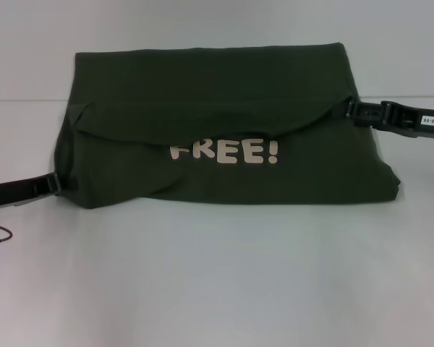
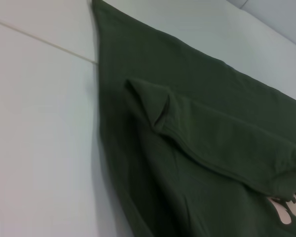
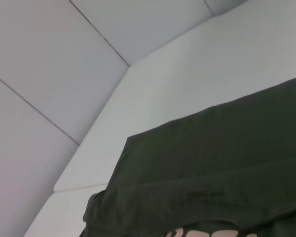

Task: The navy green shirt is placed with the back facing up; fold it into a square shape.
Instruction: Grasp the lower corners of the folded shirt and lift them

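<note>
The navy green shirt [image 1: 217,87] lies across the table, its far part folded forward as a flap over the front. The cream "FREE!" lettering [image 1: 224,152] shows just below the flap's curved edge. My left gripper [image 1: 60,185] reaches in from the left and meets the shirt's near left corner. My right gripper [image 1: 349,110] comes in from the right, at the right end of the flap. The left wrist view shows the flap's loose left corner [image 2: 143,91] lying on the shirt. The shirt [image 3: 212,163] and the top of the lettering also appear in the right wrist view.
The shirt rests on a white table [image 1: 217,282] with open surface in front of it. A white back wall [image 1: 217,29] rises some way behind the shirt. A thin red cable [image 1: 0,235] hangs by my left arm.
</note>
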Controlling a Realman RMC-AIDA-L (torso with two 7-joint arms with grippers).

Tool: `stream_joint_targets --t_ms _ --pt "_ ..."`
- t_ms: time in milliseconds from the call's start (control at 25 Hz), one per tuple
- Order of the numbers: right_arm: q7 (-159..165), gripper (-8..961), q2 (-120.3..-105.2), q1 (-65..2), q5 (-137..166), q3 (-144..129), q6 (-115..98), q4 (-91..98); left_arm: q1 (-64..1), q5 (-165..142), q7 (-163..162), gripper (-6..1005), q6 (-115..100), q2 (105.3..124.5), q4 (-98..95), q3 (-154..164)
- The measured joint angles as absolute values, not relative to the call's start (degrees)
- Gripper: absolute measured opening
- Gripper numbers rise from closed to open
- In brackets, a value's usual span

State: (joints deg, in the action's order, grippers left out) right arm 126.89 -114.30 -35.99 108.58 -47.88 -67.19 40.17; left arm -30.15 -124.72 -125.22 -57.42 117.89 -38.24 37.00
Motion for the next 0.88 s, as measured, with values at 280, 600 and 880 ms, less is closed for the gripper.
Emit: stream_joint_targets --t_ms 280,600,880 --pt "131.9 794 -111.78 -36.8 115.8 -47.9 -69.7 40.7 -31.0 -124.2 -126.2 13 -61.7 116.04 -38.2 36.3" --pt "141.3 795 -108.17 -40.4 131.6 -47.9 -69.9 40.3 -32.3 -124.1 -130.3 14 -62.8 115.07 -38.9 35.5" --pt "141.7 794 -110.61 -41.4 138.7 -48.0 -66.2 40.0 -33.1 -124.1 -130.1 14 -62.2 115.54 -38.9 35.5"
